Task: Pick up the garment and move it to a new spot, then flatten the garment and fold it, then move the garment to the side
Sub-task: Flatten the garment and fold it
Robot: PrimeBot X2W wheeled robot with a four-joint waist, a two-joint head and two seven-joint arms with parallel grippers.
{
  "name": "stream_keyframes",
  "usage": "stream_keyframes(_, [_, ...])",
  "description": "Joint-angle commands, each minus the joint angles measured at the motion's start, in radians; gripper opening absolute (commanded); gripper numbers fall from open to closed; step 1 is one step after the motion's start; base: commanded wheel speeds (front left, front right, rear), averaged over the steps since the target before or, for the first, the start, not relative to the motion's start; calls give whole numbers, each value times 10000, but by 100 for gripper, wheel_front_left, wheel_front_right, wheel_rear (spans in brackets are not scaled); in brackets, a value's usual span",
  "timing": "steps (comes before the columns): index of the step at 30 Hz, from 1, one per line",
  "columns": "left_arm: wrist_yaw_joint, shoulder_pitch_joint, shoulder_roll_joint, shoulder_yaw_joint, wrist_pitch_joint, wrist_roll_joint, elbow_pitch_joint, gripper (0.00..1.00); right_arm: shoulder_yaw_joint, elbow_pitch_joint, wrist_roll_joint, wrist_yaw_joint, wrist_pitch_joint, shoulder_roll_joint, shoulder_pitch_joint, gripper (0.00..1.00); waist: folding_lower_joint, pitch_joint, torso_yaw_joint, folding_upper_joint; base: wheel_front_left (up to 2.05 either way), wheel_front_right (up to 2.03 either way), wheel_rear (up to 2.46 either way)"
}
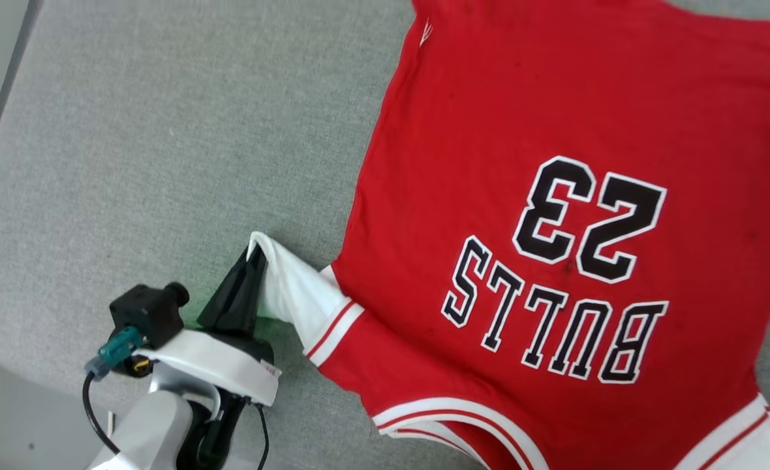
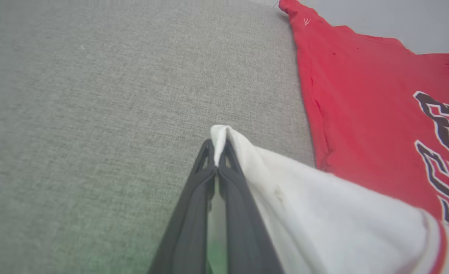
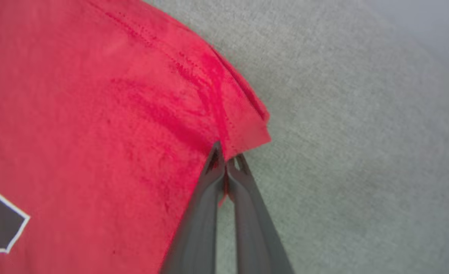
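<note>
A: Where is the left gripper (image 1: pixel 253 256)?
B: Clamped tight on the tip of the white sleeve (image 1: pixel 293 294) of the garment (image 1: pixel 522 117), which peaks up off the grey table (image 1: pixel 163 163). The red body lies spread flat to that gripper's right, with "23" and the lettering face up
A: And the right gripper (image 3: pixel 226 156)?
B: Its fingers are pinched together on a red hem corner, with cloth to its left and grey table to its right

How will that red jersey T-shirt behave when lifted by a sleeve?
Probably floppy: the red jersey T-shirt with white short sleeves tents limply where the left end effector pinches its sleeve. Likely light, since a thin pinch holds the cloth up. It may drag on the coarse grey fabric surface.
</note>
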Motion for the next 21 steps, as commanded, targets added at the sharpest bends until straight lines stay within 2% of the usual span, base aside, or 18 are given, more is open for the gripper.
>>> stream_keyframes(1, [60, 130, 58, 59, -13, 16, 19, 0, 81, -23, 101, -11, -154, -18, 127, 0, -1, -483, -273, 0, 0, 0, 0])
stream_keyframes(10, [412, 1040, 409, 138, 248, -173, -252, 0, 637, -767, 1330, -11, -1116, -726, 1509, 0, -1, -2009, -1028, 0, 0, 0, 0])
stream_keyframes(16, [628, 1697, 712, 270, 478, -359, -474, 0, 967, -1772, 2156, -11, -1572, -1528, 3298, 0, -1, -2878, -1535, 0, 0, 0, 0])
stream_keyframes(21, [794, 2225, 948, 420, 613, -509, -619, 0, 736, -2499, 2664, -11, -2006, -2025, 4987, 0, -1, -3390, -1917, 0, 0, 0, 0])
